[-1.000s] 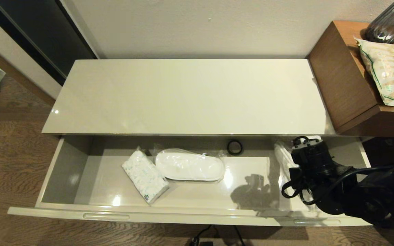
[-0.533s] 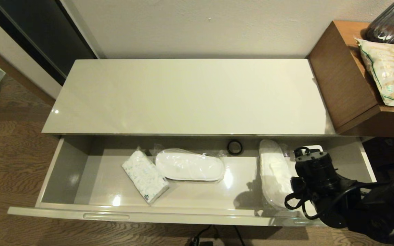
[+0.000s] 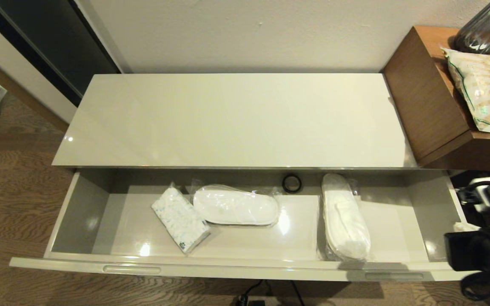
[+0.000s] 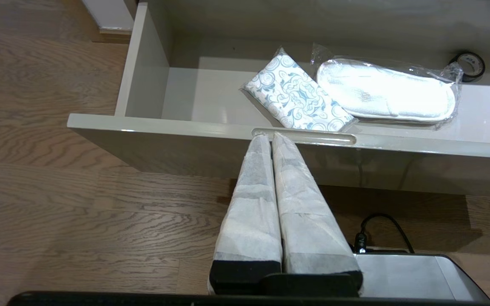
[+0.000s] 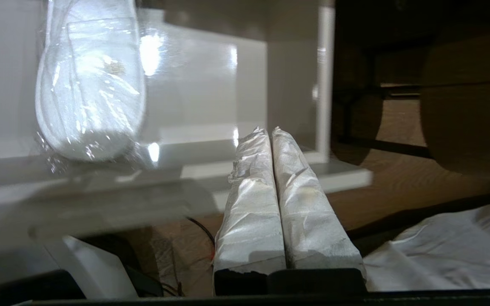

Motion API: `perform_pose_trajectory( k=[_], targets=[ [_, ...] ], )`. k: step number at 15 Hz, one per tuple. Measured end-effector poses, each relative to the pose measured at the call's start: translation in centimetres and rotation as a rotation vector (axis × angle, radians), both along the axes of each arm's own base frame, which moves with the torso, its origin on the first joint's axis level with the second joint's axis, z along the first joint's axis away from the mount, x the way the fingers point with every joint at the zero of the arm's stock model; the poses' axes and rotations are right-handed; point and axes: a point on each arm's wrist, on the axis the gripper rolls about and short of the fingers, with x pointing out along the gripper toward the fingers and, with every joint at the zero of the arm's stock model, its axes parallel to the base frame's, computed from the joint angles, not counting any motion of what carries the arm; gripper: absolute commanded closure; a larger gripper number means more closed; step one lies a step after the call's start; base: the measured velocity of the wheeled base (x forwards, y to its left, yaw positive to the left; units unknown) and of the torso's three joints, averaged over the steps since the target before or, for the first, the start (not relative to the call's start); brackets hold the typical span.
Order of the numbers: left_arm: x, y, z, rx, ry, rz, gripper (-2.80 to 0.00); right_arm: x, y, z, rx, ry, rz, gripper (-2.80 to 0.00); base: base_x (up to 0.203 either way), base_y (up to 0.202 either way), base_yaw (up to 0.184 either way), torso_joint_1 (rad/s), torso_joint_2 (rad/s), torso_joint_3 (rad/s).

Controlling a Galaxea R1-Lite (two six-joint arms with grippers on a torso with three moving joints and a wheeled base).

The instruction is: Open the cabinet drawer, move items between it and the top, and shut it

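The cabinet drawer (image 3: 228,268) stands pulled out below the bare glossy top (image 3: 236,119). One wrapped slipper pair (image 3: 236,206) lies crosswise in the drawer's middle. A second pair (image 3: 345,216) lies lengthwise further right, also visible in the right wrist view (image 5: 89,89). My right arm (image 3: 487,250) hangs outside the drawer's right end. Its gripper (image 5: 269,131) is shut and empty, just off the front right corner. My left gripper (image 4: 269,137), out of the head view, is shut and empty. Its tips are at the left slot (image 4: 313,138) of the drawer front.
A patterned tissue pack (image 3: 180,219) lies left of the middle slippers, and a black tape roll (image 3: 292,183) sits at the drawer's back. A brown side table (image 3: 423,106) with a snack bag (image 3: 487,91) and a dark vase (image 3: 489,27) stands at the right. A cable (image 3: 249,297) runs on the floor.
My right arm has drawn back out of the drawer, to the right and towards me. The right slipper pair, first hidden under it, now lies uncovered in the drawer.
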Motion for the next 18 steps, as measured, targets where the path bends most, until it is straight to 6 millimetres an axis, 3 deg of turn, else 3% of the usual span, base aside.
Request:
perform_pose_trajectory(
  k=[2,5,7,9,11,14,18],
  targets=[
    [0.0,0.0,0.0,0.000,0.000,0.000,0.00,-4.1,-2.4,2.6,0.016,-0.024,-0.004,0.00,0.000,0.000,0.000,0.000,0.00,0.000],
    [0.0,0.0,0.0,0.000,0.000,0.000,0.00,-11.1,-6.2,8.1,0.088,-0.065,-0.019,0.00,0.000,0.000,0.000,0.000,0.00,0.000],
    [0.0,0.0,0.0,0.000,0.000,0.000,0.00,-16.5,-7.7,10.0,0.151,-0.037,-0.045,0.00,0.000,0.000,0.000,0.000,0.00,0.000],
    [0.0,0.0,0.0,0.000,0.000,0.000,0.00,-22.0,-7.6,8.6,0.217,0.017,-0.034,0.00,0.000,0.000,0.000,0.000,0.00,0.000],
    [0.0,0.0,0.0,0.000,0.000,0.000,0.00,-25.8,-7.2,5.1,0.230,0.024,-0.019,0.00,0.000,0.000,0.000,0.000,0.00,0.000],
    [0.0,0.0,0.0,0.000,0.000,0.000,0.00,-28.2,-6.9,1.0,0.271,-0.121,-0.065,0.00,0.000,0.000,0.000,0.000,0.00,0.000],
    [0.0,0.0,0.0,0.000,0.000,0.000,0.00,-26.0,-6.6,0.5,0.386,-0.424,-0.059,0.00,0.000,0.000,0.000,0.000,0.00,0.000]
  ],
)
